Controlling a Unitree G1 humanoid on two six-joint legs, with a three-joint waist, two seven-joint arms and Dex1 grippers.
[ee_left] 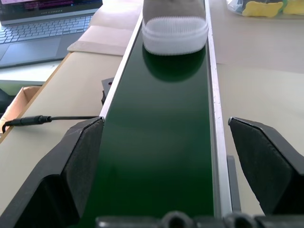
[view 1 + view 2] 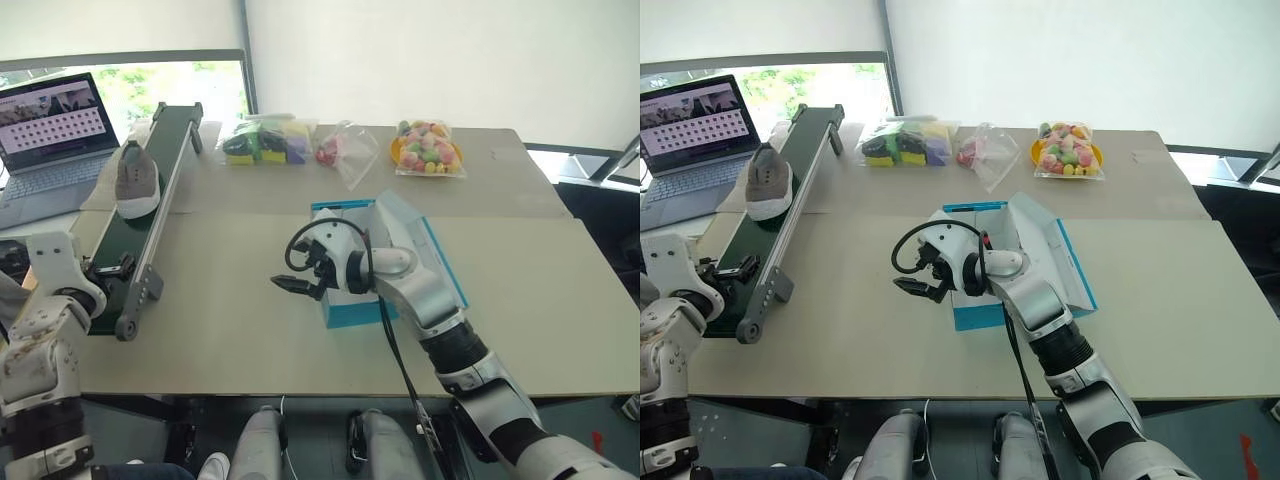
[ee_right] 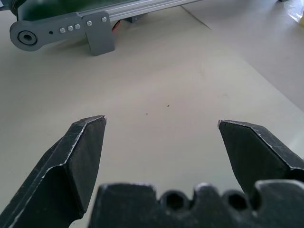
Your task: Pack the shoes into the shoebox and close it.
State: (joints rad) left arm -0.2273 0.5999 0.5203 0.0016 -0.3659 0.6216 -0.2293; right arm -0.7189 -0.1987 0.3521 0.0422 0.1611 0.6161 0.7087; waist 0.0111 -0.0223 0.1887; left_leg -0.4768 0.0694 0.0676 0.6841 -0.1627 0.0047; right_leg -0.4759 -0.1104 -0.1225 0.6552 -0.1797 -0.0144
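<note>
We see one shoe (image 2: 137, 181) on the conveyor belt (image 2: 150, 200).
Right gripper (image 2: 300, 285) open beside the turquoise shoebox (image 2: 352, 308).

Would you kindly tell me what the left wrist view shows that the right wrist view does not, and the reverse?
Left wrist view: the toe of a grey shoe on the green conveyor belt, a laptop, and the open left tool straddling the belt.
Right wrist view: the belt's grey end bracket and the open right tool above bare table.
Both: the conveyor, the beige table, two black fingers spread apart.
</note>
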